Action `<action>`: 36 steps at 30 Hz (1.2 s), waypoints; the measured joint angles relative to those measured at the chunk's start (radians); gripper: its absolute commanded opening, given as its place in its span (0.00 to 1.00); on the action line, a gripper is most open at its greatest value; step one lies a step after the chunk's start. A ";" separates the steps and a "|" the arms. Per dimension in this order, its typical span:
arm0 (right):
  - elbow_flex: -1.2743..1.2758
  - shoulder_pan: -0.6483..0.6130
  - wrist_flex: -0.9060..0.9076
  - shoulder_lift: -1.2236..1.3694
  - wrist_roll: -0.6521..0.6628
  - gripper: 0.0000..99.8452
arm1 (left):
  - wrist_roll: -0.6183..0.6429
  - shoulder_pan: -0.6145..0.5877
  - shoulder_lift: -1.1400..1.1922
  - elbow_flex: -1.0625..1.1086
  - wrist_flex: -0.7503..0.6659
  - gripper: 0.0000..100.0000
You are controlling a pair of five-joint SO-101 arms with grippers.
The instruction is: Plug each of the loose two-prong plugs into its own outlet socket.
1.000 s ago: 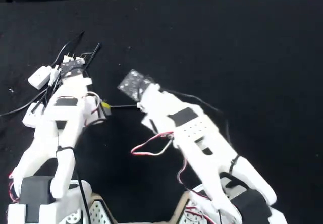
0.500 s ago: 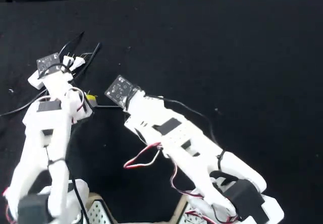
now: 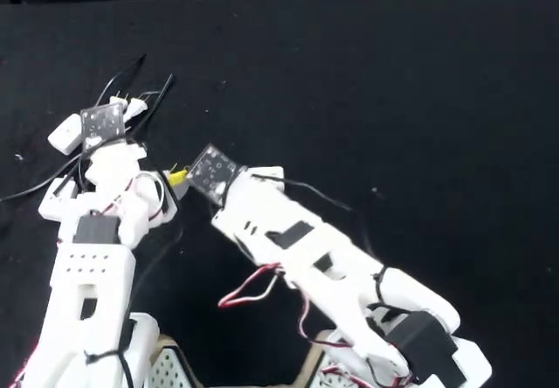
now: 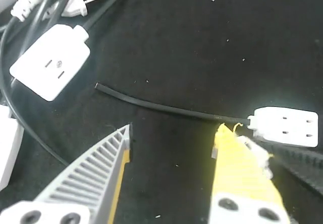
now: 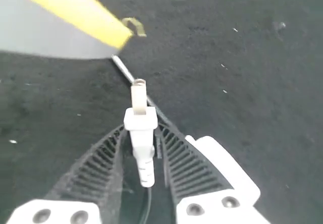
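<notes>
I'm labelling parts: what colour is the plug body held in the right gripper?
White; the plug shows best in the right wrist view.

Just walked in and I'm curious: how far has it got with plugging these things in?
Nothing looks plugged in yet: the large white socket and the small socket on the black cord both show empty slots. In hand: the right gripper is shut on a white two-prong plug; the left gripper is open and empty. Left to do: insert that plug, then the loose plug lying by the cables.
</notes>
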 measured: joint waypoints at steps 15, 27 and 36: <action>0.012 -0.038 -0.040 0.000 0.000 0.01 | -0.017 0.112 -0.316 0.164 0.002 0.27; 0.114 -0.038 -0.040 -0.150 0.000 0.01 | -0.038 0.117 -0.419 0.215 0.002 0.27; 0.196 -0.038 -0.040 -0.301 0.000 0.01 | -0.043 0.118 -0.420 0.215 0.002 0.27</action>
